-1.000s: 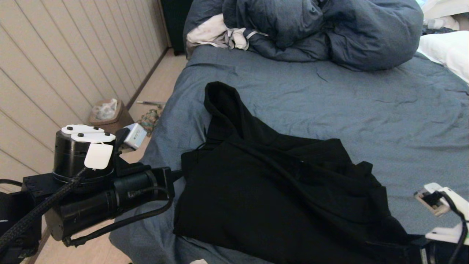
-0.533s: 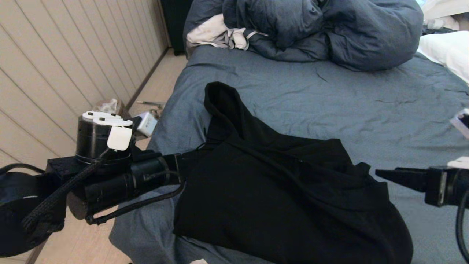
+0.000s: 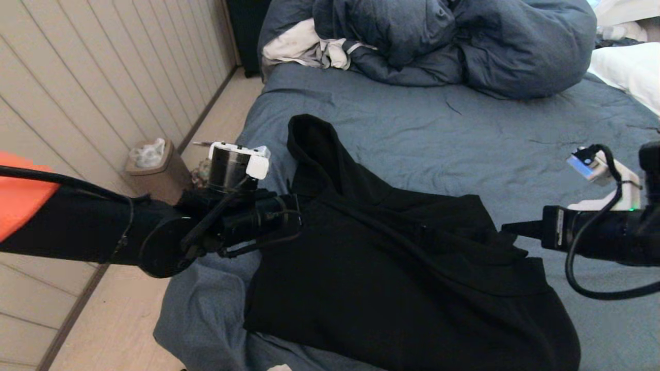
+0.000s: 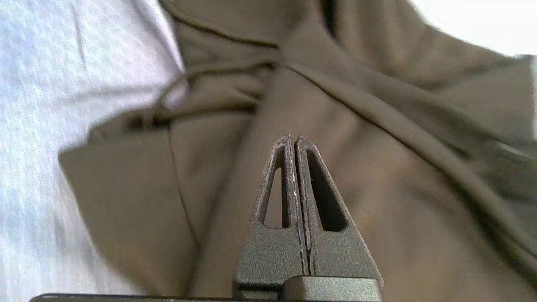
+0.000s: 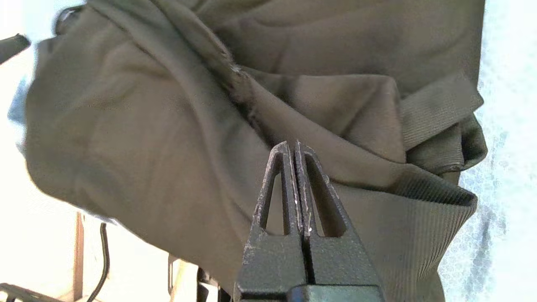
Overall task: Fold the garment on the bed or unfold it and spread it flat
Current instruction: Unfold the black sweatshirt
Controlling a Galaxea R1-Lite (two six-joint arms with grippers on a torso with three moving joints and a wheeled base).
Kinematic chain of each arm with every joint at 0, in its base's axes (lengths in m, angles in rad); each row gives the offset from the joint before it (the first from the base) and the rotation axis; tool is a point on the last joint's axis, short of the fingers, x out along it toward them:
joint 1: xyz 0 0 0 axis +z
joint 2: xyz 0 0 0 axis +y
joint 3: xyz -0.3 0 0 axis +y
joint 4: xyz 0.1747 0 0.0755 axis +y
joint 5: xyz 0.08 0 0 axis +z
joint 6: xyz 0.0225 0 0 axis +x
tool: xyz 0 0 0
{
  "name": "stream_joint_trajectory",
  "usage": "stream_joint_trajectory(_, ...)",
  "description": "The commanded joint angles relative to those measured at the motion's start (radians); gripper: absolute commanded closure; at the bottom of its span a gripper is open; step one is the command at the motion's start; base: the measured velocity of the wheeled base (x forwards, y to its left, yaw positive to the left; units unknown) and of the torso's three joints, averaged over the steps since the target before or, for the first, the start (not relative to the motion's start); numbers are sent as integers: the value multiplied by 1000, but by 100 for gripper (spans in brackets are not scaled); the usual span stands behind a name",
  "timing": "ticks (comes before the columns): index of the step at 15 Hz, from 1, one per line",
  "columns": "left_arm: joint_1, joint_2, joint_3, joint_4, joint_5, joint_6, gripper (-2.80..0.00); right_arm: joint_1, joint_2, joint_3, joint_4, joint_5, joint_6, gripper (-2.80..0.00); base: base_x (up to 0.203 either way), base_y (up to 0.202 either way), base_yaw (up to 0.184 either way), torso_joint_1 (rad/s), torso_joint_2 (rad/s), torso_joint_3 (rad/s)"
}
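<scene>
- Head view: the garment (image 3: 392,268) lies folded on the near part of the bed (image 3: 464,134), hood pointing toward the far end.
- Left gripper (image 4: 293,140) hangs at the sweatshirt's left shoulder edge, fingers pressed together, holding nothing.
- Right gripper (image 5: 293,147) points at the sweatshirt's right side near the ribbed cuff, fingers likewise closed and empty.
- A dark blue duvet (image 3: 454,41) is bunched at the bed's far end.

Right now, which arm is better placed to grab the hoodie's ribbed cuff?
Right, probably. The right gripper, shut and empty, points at the hoodie close to the ribbed cuff. The left gripper, also shut, faces the hood side.
</scene>
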Motion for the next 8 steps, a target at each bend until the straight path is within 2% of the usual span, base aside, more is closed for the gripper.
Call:
stream_joint_trajectory(1,-1,94,-43,-4,31,13,0,-1,37,6,-1,3,0,0,0,0,0,0,0,0)
stream_joint_trajectory(2,-1,112,-46,-8,44,32,-280,-1,45,6,-2,3,0,0,0,0,0,0,0,0)
stream_joint_trajectory(8,-9,165,-54,-54,18,53,-280,-3,59,14,-3,9,-5,0,0,0,0,0,0,0)
